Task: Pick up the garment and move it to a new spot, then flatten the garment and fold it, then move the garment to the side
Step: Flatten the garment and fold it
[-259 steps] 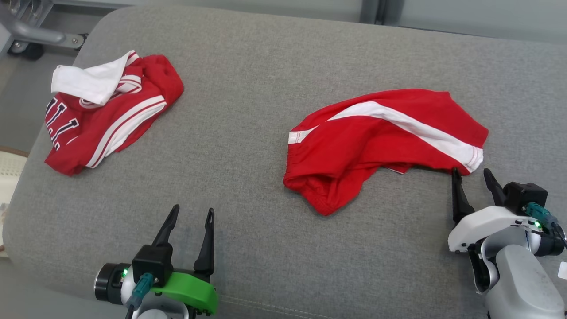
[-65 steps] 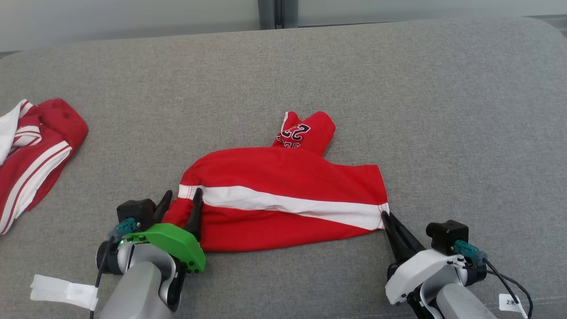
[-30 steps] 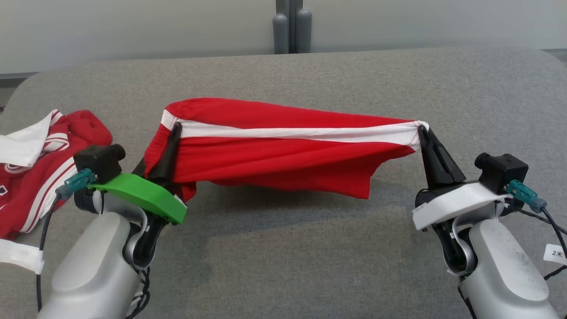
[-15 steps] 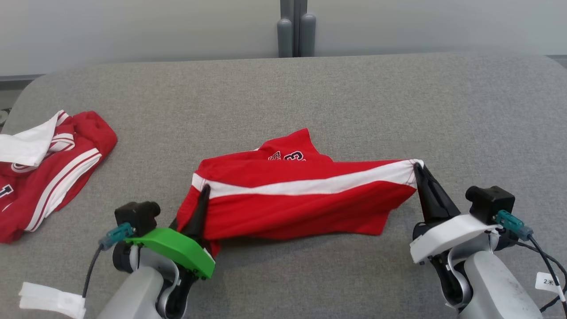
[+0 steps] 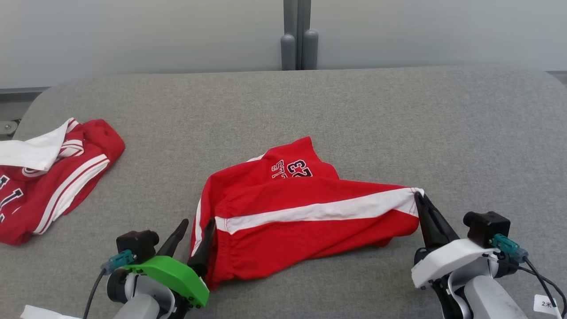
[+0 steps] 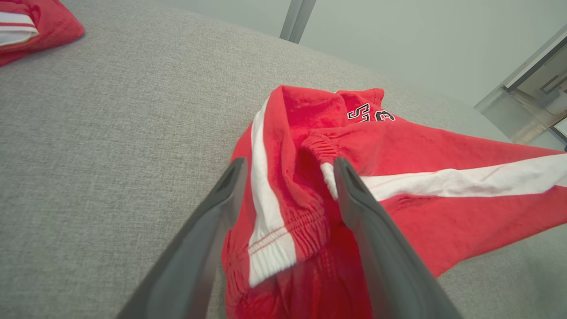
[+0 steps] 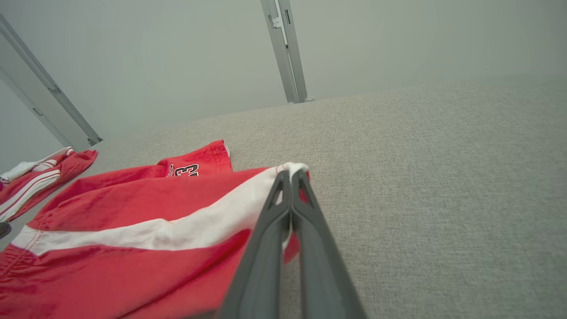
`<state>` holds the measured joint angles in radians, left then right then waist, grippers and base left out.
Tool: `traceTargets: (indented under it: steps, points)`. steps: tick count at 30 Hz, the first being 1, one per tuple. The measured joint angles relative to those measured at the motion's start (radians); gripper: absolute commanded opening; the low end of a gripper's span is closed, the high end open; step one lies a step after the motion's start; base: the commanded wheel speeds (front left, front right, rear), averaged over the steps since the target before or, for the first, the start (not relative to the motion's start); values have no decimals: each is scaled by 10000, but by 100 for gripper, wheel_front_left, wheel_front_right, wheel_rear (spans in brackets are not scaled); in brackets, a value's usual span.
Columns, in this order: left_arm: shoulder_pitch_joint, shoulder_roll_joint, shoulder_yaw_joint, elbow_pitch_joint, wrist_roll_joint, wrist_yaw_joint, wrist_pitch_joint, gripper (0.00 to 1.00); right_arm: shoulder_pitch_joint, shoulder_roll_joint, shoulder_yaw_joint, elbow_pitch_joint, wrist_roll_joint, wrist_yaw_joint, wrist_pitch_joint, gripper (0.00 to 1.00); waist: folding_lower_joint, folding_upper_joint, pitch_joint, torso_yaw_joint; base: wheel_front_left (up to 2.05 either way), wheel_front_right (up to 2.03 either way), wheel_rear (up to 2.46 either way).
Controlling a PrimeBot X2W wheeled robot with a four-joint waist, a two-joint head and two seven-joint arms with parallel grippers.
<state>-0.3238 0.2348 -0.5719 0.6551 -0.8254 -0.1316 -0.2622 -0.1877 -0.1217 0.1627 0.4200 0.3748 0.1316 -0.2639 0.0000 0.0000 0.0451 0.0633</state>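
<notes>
Cloth spans the space between the two grippers. The garment (image 5: pixel 301 217), red shorts with a white side stripe and dark lettering on one leg, lies rumpled near the middle of the grey cushion (image 5: pixel 376 119), towards its near edge.

The left gripper (image 5: pixel 198 221) sits at the garment's left end, low over the cushion, with its two dark fingers spread apart. In the left wrist view the gathered waistband and the white stripe's end lie slack between those fingers. The cloth touches or nearly touches the inner face of the finger on that view's right, and a sliver of gap shows beside the other. Nothing is pinched there.

The right gripper (image 5: pixel 417 197) is at the opposite end, its fingers pressed together on the hem corner where the white stripe ends. In the right wrist view a small tuft of white cloth pokes out past the fingertips. From that corner the stripe runs back across the garment towards the left gripper, and the held corner looks raised slightly off the cushion.

The lettered leg sticks out on the far side, away from both grippers. A second garment (image 5: pixel 53 177), red and white, lies crumpled well apart at the cushion's left end. A grey post (image 5: pixel 299 35) stands behind against a pale wall (image 5: pixel 133 35).
</notes>
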Motion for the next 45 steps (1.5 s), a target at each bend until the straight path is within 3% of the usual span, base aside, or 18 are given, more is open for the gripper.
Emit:
traceTargets:
  steps: [21,24,29,32,33,34,35,38,39,45]
  points:
    - [-323,-397,-623,414,-336,0,-2,100,-15,100,77,178,-15,0,0,0,0,0,120,-234,0,0,0]
    - [-320,-454,-644,426,-349,0,-2,85,-15,102,56,194,-17,-2,0,0,0,0,111,-236,0,0,0]
    - [-309,-499,-671,418,-360,0,-2,87,-14,109,42,203,-17,-2,0,0,0,0,113,-224,0,0,0]
    - [-309,-502,-671,420,-366,0,-2,50,-14,109,31,221,-17,-2,0,0,0,0,114,-223,0,0,0]
    - [-309,-508,-677,422,-384,0,-2,35,-14,109,17,224,-19,-2,0,0,0,0,115,-224,0,0,0]
    - [-309,-510,-709,426,-384,0,-2,14,-14,109,12,230,-27,-2,0,0,0,0,118,-226,0,0,0]
    - [-309,-518,-725,430,-384,0,-2,10,-14,111,10,240,-35,0,0,0,0,0,119,-229,0,0,0]
    - [-309,-523,-719,426,-414,0,-2,10,-14,115,10,261,-63,-2,0,0,0,0,119,-245,0,0,0]
    - [-309,-523,-719,426,-414,0,-2,0,-14,117,10,261,-63,0,0,0,0,0,118,-253,0,0,0]
    - [-309,-508,-502,274,-405,0,-2,0,-14,136,-31,257,-84,0,0,0,0,0,120,-285,0,0,0]
